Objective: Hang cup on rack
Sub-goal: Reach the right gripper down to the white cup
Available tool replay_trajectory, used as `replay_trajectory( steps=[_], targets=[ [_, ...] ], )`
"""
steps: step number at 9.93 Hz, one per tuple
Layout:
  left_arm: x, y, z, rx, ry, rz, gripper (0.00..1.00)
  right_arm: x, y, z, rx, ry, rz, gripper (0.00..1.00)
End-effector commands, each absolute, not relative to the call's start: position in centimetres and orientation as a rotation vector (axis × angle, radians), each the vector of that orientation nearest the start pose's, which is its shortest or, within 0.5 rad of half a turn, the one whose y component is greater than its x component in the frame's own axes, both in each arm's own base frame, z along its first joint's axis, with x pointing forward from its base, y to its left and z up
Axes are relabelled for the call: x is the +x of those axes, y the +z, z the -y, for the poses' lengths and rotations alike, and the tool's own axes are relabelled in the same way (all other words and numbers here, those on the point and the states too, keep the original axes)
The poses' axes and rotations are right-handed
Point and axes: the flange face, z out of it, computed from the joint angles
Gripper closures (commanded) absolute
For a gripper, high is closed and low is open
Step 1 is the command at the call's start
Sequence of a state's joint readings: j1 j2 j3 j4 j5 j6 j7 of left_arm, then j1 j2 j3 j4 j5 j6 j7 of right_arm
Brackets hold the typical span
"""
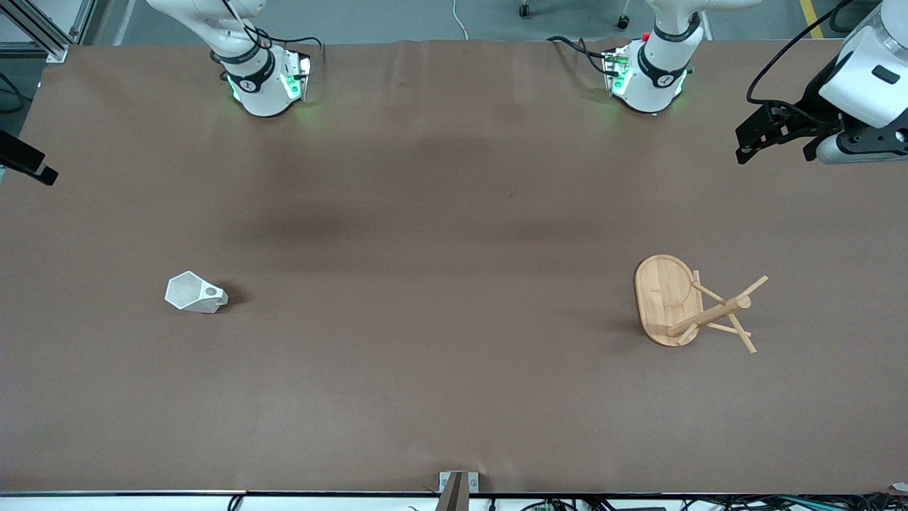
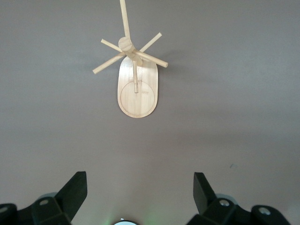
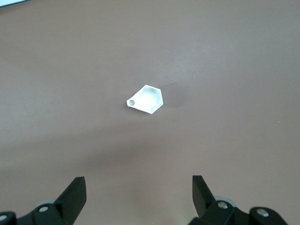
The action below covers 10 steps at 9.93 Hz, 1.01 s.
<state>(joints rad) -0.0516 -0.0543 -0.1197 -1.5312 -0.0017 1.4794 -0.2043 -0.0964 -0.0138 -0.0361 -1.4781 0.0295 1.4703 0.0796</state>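
Observation:
The white faceted cup [image 1: 196, 293] lies on its side on the brown table toward the right arm's end, with its round side hole facing up. It also shows in the right wrist view [image 3: 146, 99]. The bamboo rack [image 1: 691, 304] stands on its oval base toward the left arm's end and also shows in the left wrist view [image 2: 136, 77]. My left gripper [image 2: 139, 176] is open and empty, up in the air near the table's end, well apart from the rack. My right gripper [image 3: 138, 179] is open and empty, high above the table, well apart from the cup.
The two arm bases [image 1: 266, 81] [image 1: 649, 74] stand along the table's edge farthest from the front camera. A small metal bracket [image 1: 457, 486] sits at the table's edge nearest that camera. The brown table surface [image 1: 440, 284] lies bare between cup and rack.

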Motion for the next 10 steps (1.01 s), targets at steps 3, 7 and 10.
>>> replay_trajectory(
  steps=[3, 7, 10],
  targets=[
    [52.2, 64.6, 9.3, -3.129, 0.031, 0.065, 0.00, 53.2, 66.8, 7.0, -3.091, -0.011, -0.318, 0.00],
    [52.4, 64.4, 9.2, -3.128, 0.036, 0.068, 0.00, 53.3, 66.1, 7.4, -3.090, 0.012, -0.323, 0.00],
    [52.6, 64.6, 9.1, -3.133, 0.005, 0.041, 0.00, 58.6, 56.9, 8.2, -3.089, 0.170, -0.272, 0.00]
  ],
)
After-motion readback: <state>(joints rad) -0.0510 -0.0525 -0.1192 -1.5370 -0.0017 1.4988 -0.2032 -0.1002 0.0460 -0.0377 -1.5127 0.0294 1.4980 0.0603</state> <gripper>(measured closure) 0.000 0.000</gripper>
